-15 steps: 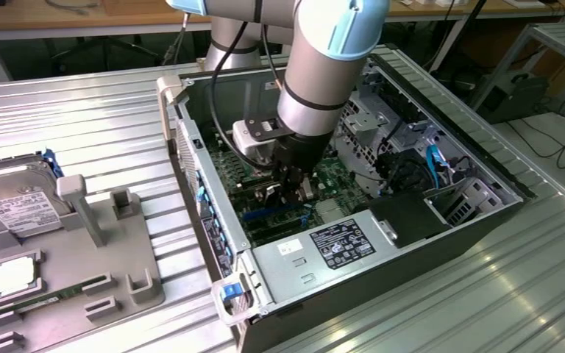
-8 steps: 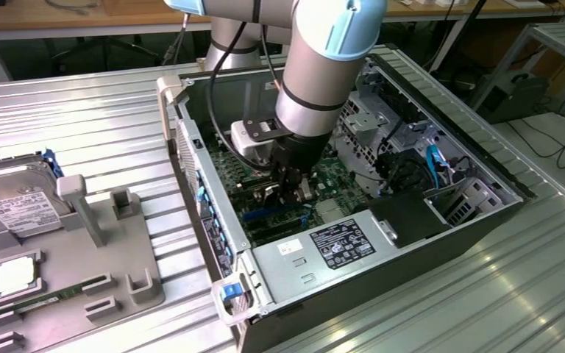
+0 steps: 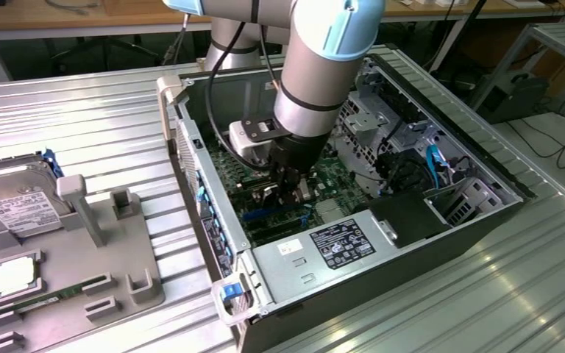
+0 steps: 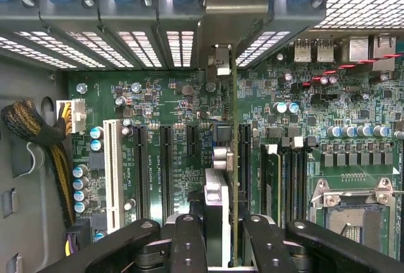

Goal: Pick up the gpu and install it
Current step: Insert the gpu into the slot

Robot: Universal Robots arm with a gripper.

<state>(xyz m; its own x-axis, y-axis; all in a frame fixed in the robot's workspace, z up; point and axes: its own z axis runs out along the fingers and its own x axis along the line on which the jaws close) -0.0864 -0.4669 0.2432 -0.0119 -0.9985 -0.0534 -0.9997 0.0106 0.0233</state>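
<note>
The claw [image 3: 288, 193] is seen lowered into the open computer case [image 3: 479, 220], which lies on its side on the ribbed metal counter [image 3: 86, 125]. In the wrist view the claw [image 4: 218, 238] is clenched on the gpu [image 4: 221, 184], which is held edge-on between the black fingers [image 4: 183, 241], so that only its thin edge and a silver part near the claw are shown. The card is held upright over the green motherboard [image 4: 158, 96], directly beneath the claw, with its far end reaching toward the rear slot openings of the case [image 4: 126, 39]. Whether its lower edge is already seated in a slot cannot be told. Black expansion slots [image 4: 165, 159] and a white slot [image 4: 112, 172] are seen just beside the card on one side, and the empty processor socket [image 4: 353, 216] on the other. In the exterior view, well apart from the claw and outside the case, a grey fixture tray [image 3: 76, 272] is seen on the counter, with a silver hard drive [image 3: 12, 202] standing at its far end.
</note>
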